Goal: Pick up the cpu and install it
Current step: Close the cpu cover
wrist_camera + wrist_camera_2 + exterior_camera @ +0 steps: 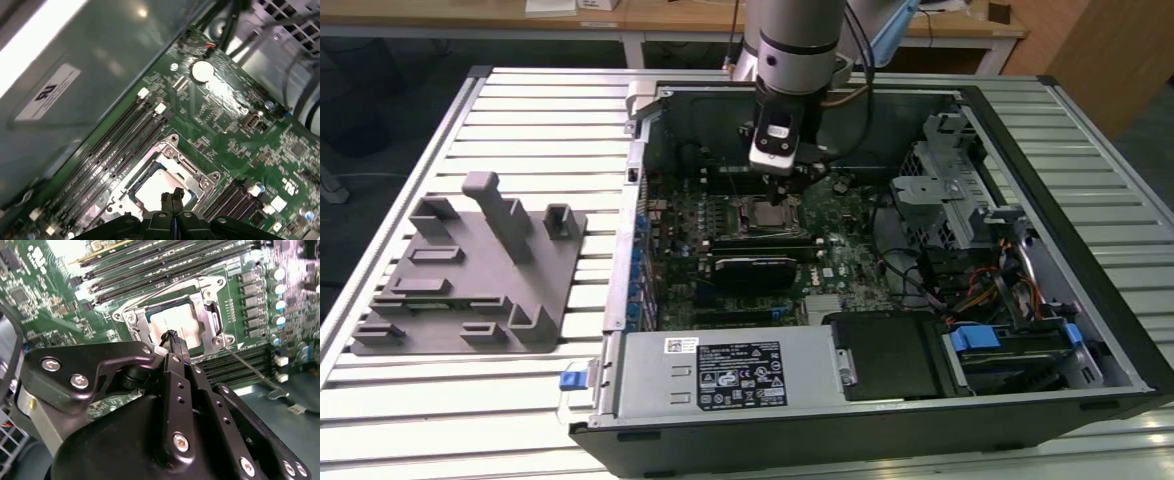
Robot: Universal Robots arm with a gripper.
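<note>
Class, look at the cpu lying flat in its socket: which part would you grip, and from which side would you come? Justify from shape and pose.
Probably the cpu by two opposite edges of its silver top, straight down from above: it lies flat, and the socket frame hems in its sides. The hand is poised right over it.

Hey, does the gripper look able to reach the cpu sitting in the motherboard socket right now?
Probably yes. In the second wrist view the gripper hangs just over the cpu, whose metal top is bare, with nothing between them.
</note>
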